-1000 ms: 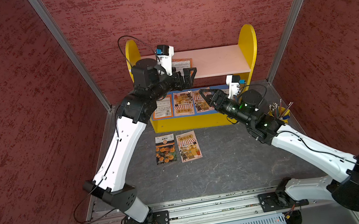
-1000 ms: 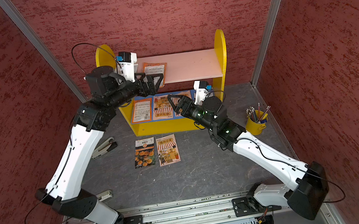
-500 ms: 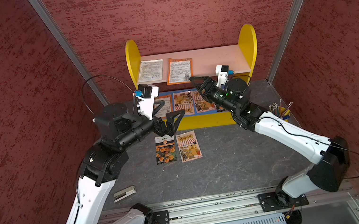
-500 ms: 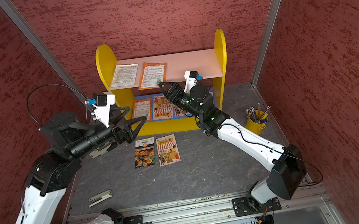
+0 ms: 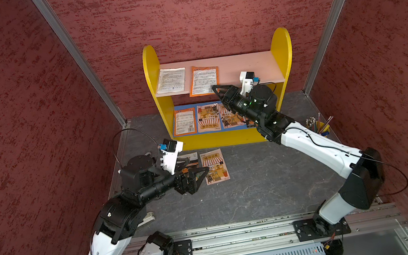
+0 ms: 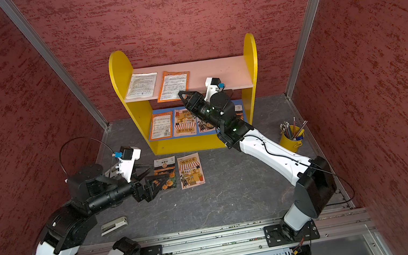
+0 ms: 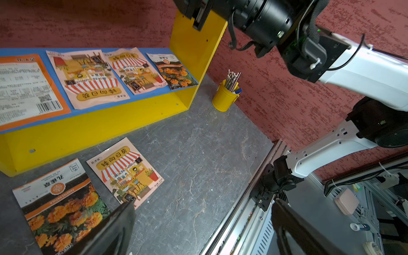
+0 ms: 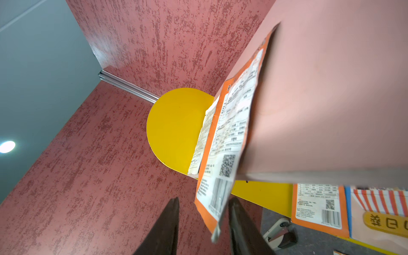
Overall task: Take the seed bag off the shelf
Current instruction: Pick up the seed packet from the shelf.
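Right wrist view first, Jo: what does the seed bag (image 8: 227,141) look like?

Flat packet, orange border round a white panel of small print, with a QR code and a barcode toward its near end (the printed back faces up, I'd say). It bows slightly.

Where is it?

On the shelf (image 5: 280,46), lying on the pale pink upper board (image 5: 248,66), left of middle. Its near end hangs past the board's front edge. A white packet (image 5: 171,80) lies just left of it.

And the claws?

The right gripper (image 8: 204,199) has its jaws at a narrow gap, either side of that overhanging corner. One finger (image 8: 170,225) stands clear of the paper, so nothing is pinched. The left gripper (image 7: 203,203) is spread wide and empty, high over the marigold packet (image 7: 59,198) on the grey table (image 5: 264,185), on the near side of the shelf. A shop-front packet (image 7: 125,172) lies just right of the marigold one. Four other packets (image 7: 92,81) line the blue lower board (image 7: 22,51).
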Controlling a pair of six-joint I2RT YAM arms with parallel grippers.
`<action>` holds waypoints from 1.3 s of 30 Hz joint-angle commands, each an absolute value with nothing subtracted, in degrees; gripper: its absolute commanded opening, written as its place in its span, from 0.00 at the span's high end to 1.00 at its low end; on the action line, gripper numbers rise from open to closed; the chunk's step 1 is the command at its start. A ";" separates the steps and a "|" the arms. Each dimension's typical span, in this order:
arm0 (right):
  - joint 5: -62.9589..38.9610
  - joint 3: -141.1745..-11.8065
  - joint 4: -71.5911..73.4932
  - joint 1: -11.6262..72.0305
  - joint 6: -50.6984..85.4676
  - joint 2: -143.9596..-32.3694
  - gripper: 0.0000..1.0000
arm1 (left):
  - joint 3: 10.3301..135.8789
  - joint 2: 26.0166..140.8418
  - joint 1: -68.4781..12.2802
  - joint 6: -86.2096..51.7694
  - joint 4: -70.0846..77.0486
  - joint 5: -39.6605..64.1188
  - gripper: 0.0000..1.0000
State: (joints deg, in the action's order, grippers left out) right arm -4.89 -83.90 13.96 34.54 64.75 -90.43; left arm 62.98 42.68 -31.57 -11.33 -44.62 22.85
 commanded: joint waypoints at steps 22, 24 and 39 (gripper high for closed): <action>-8.24 -77.32 21.78 30.42 60.04 -85.23 1.00 | 52.30 44.03 -31.86 -28.16 -18.08 22.57 0.00; -9.12 -75.05 21.69 29.86 58.82 -83.71 1.00 | 51.39 44.12 -31.82 -29.87 -14.75 21.97 0.00; -21.78 -59.01 26.93 29.81 56.70 -72.20 1.00 | 46.21 51.83 -23.07 -41.57 11.05 29.48 0.00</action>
State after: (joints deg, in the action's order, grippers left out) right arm -17.04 -59.77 24.45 29.54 58.26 -74.30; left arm 45.80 51.09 -24.10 -38.92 2.17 26.20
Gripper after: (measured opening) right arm 0.044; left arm 0.996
